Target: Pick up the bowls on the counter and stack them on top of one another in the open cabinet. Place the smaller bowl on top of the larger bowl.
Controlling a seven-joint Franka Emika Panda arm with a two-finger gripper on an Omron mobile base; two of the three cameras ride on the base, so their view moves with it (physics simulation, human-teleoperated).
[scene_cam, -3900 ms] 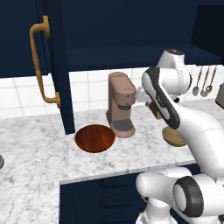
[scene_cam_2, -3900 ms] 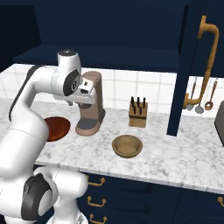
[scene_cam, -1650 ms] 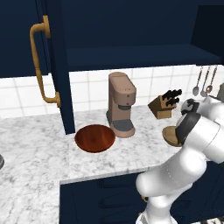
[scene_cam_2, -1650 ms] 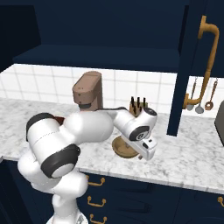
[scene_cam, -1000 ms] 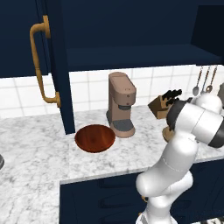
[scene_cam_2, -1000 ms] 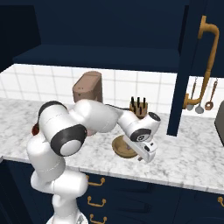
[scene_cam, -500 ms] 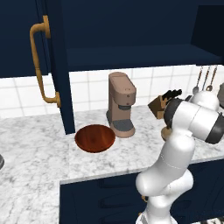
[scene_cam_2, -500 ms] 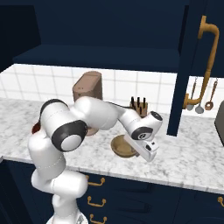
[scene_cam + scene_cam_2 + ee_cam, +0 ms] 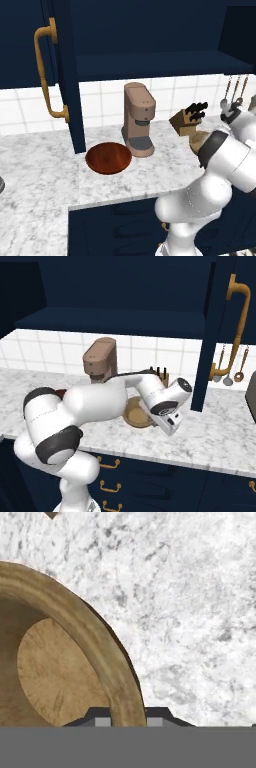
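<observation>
The smaller bowl (image 9: 60, 677), tan wood with a pale inside, is held just above the white marble counter (image 9: 190, 612). My gripper (image 9: 129, 718) is shut on its rim, one fingertip inside the wall and one outside. From the right base view the same bowl (image 9: 134, 413) lies under my lowered hand, and in the left base view the smaller bowl (image 9: 200, 140) peeks out behind my arm. The larger bowl (image 9: 108, 158), glossy reddish-brown, rests on the counter (image 9: 40, 175) near the open cabinet (image 9: 150, 65) door, well to the left of my hand.
A brown coffee machine (image 9: 139, 120) stands between the two bowls. A knife block (image 9: 187, 120) sits behind the tan bowl. Utensils (image 9: 227, 366) hang on the tiled wall at the right. The cabinet door (image 9: 62, 75) with its brass handle (image 9: 44, 75) juts out over the counter.
The jaws have closed onto the tan bowl's rim. The arm has swung over from the coffee machine to the tan bowl, and only the larger bowl stays where it was.
</observation>
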